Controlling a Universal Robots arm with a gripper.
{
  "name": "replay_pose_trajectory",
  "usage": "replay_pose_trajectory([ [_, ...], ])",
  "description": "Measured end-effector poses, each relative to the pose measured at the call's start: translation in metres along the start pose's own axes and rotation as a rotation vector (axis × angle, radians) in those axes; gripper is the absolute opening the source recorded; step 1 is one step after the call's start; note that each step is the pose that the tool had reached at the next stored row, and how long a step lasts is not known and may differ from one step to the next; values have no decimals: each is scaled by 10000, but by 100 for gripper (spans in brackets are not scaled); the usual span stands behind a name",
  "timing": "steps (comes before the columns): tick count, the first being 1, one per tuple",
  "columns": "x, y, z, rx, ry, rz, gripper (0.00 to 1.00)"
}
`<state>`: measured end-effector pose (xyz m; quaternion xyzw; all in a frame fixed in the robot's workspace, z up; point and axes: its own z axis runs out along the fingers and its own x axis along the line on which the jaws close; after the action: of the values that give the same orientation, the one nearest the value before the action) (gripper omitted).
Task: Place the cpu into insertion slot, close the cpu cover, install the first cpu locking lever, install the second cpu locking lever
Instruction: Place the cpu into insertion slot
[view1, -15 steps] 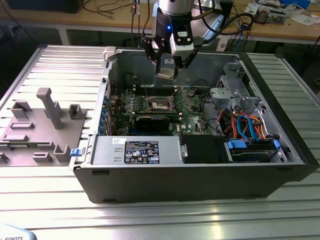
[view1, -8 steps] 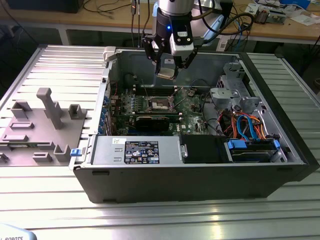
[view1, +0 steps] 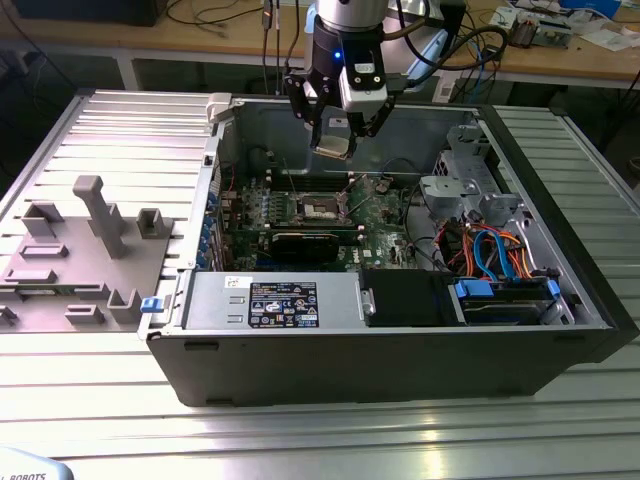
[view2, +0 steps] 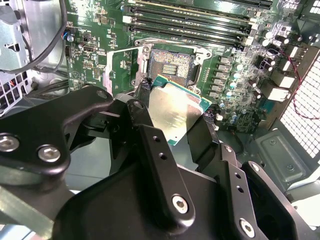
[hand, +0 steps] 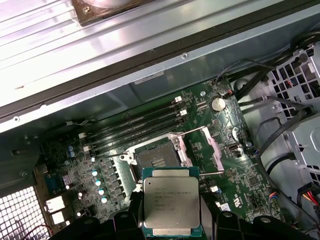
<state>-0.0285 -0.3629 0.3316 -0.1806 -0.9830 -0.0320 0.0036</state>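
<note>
My gripper is shut on the cpu, a small square chip with a pale metal face, held by two opposite edges above the open computer case. In both wrist views the cpu hangs over the green board, close beside the insertion slot. The slot is a dark square socket with a silvery rim, and it lies uncovered. The cpu cover is swung open to one side of the socket, with thin wire levers raised next to it.
A grey labelled power-supply box fills the case's front. A metal drive cage and blue cables sit at the exterior view's right. Long black memory slots run beside the socket. A grey fixture tray lies outside the case.
</note>
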Motion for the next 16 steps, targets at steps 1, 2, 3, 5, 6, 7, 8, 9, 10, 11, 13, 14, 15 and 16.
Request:
replay_pose_trajectory([
  [1, 0, 0, 0, -1, 0, 7, 54],
  [2, 0, 0, 0, -1, -1, 13, 54],
  [3, 0, 0, 0, -1, -1, 16, 54],
  [5, 0, 0, 0, -1, -2, 27, 54],
  [6, 0, 0, 0, -1, -2, 33, 54],
  [7, 0, 0, 0, -2, -3, 39, 54],
  [8, 0, 0, 0, -2, -3, 45, 54],
  [9, 0, 0, 0, -2, -3, 50, 54],
  [10, 0, 0, 0, -2, -4, 54, 54],
  [11, 0, 0, 0, -2, -4, 57, 54],
  [13, 0, 0, 0, -2, -5, 71, 54],
  [14, 0, 0, 0, -2, -5, 75, 54],
  [15, 0, 0, 0, -2, -5, 80, 54],
  [16, 0, 0, 0, -2, -6, 87, 54],
])
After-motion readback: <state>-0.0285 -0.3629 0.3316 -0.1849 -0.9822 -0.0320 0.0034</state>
